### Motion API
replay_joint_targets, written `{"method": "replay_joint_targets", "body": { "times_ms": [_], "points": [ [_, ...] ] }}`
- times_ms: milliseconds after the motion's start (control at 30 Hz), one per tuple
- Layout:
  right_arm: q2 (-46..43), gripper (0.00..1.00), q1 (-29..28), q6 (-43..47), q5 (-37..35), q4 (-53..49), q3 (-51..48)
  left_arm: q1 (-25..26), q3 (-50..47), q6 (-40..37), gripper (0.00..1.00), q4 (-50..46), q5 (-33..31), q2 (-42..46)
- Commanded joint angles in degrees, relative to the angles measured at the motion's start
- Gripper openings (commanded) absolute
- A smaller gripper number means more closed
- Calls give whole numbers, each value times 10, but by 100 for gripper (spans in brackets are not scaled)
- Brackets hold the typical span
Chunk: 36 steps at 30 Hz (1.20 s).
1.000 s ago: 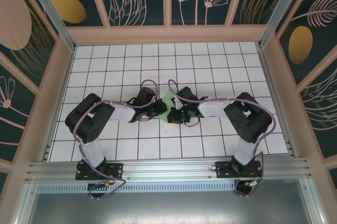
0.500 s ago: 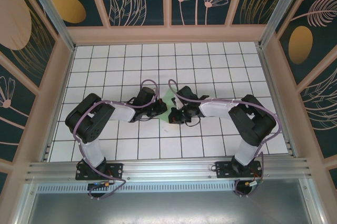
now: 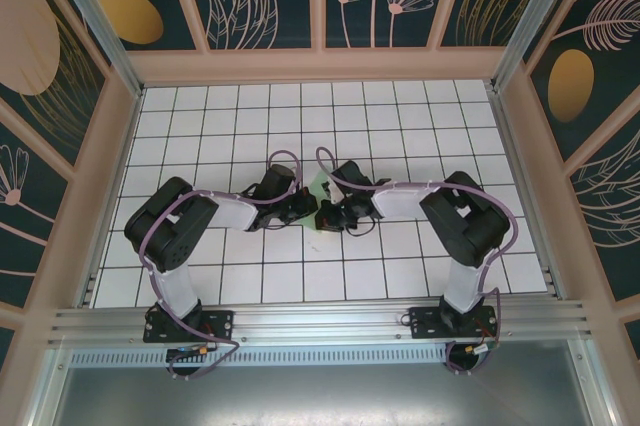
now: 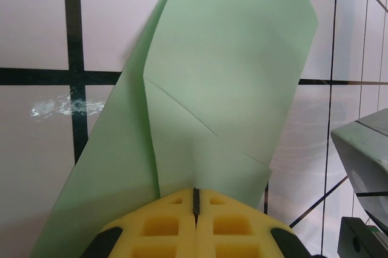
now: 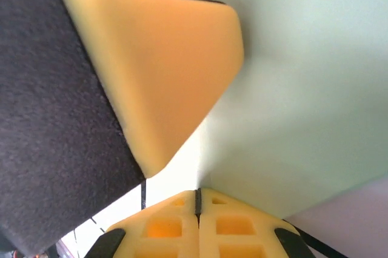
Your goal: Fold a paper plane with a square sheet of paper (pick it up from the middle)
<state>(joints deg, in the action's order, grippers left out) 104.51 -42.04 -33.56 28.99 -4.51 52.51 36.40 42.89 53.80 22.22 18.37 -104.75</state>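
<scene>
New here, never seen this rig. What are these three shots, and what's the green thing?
These are two robot arms, the left arm and the right arm, bolted side by side at the near edge of a white tiled table. The top view looks down from above and behind them. The other two pictures come from a camera on each wrist, so the yellow pads at the bottom edge are that arm's own jaws. The green thing is a partly folded sheet of paper. Both pairs of jaws are shut and seem to pinch the paper where the arms meet mid-table.
</scene>
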Motion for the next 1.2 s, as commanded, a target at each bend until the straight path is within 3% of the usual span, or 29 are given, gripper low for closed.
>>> {"method": "replay_joint_targets", "body": {
  "times_ms": [0,500,833,1167],
  "points": [
    [3,0,3,3,-5,-16,-39,-1,9,-32,1,-70,-40,-27],
    [-16,0,17,15,1,-17,-103,-67,117,-80,3,-84,-44,-79],
    [-22,0,21,22,2,-27,-104,-71,184,-88,6,-97,-23,-123],
    [-85,0,27,40,4,-59,-19,-78,246,-100,13,-150,-32,-73]
  ]
}}
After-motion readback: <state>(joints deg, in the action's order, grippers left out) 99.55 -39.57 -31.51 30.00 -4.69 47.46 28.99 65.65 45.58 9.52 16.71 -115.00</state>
